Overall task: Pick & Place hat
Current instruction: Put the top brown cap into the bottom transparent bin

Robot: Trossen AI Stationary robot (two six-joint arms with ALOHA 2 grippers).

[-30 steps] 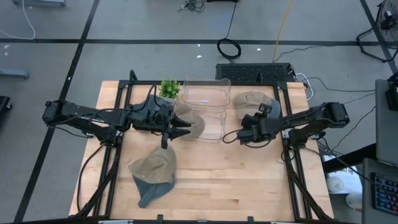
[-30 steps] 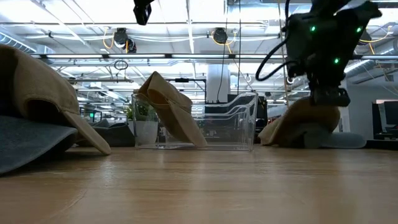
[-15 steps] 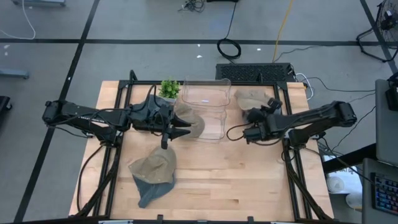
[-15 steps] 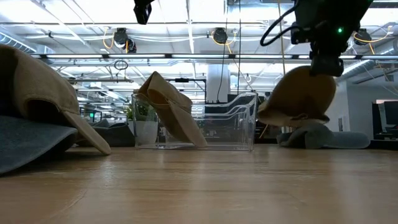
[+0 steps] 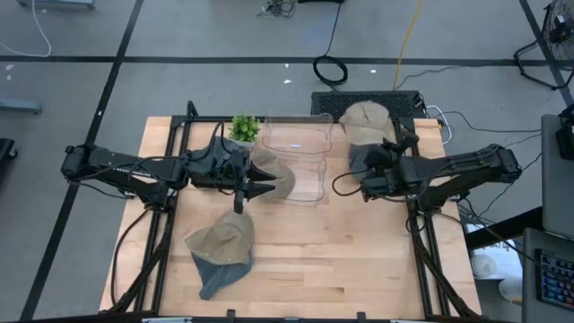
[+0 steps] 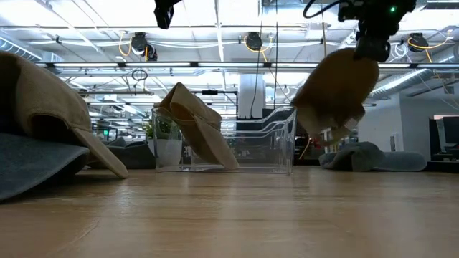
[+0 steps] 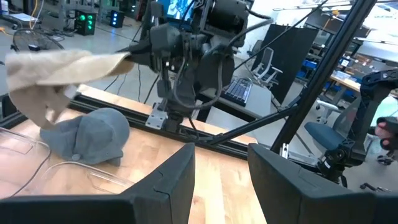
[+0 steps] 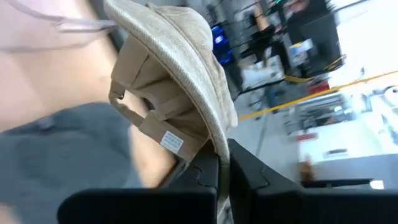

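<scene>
High view shows the right gripper [image 5: 380, 158], clamped on the tan cap [image 5: 364, 117], has lifted it off the grey cap [image 5: 360, 158] beside the clear bin [image 5: 296, 144], while the left gripper [image 5: 260, 186] stays half-open, empty.
</scene>
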